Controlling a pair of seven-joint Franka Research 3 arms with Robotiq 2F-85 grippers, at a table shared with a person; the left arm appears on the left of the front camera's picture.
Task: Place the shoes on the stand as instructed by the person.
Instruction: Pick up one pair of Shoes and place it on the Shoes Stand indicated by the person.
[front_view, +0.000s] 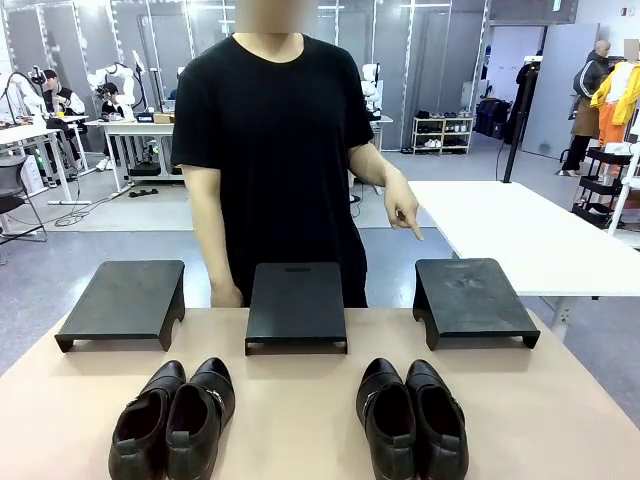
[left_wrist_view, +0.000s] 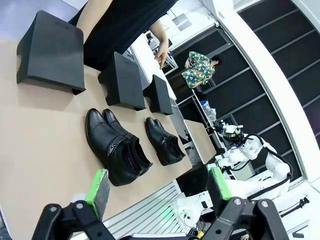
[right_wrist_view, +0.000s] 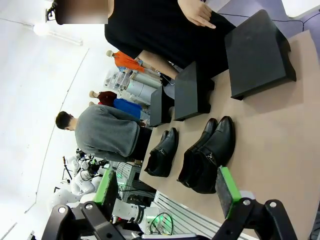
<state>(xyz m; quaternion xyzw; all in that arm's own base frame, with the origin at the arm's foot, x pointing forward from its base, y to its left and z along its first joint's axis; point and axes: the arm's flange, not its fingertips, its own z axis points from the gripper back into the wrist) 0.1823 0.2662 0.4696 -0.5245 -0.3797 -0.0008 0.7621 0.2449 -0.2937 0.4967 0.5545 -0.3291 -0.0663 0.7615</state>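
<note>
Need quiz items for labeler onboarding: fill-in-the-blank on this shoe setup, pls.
The table holds ___ black stands in a row.
In front of them sit ___ pairs of black shoes.
The person's hand points at the end stand on the robot's ___ side.
The left pincer and right pincer both stand ___, holding nothing.
Missing: three; two; right; open.
</note>
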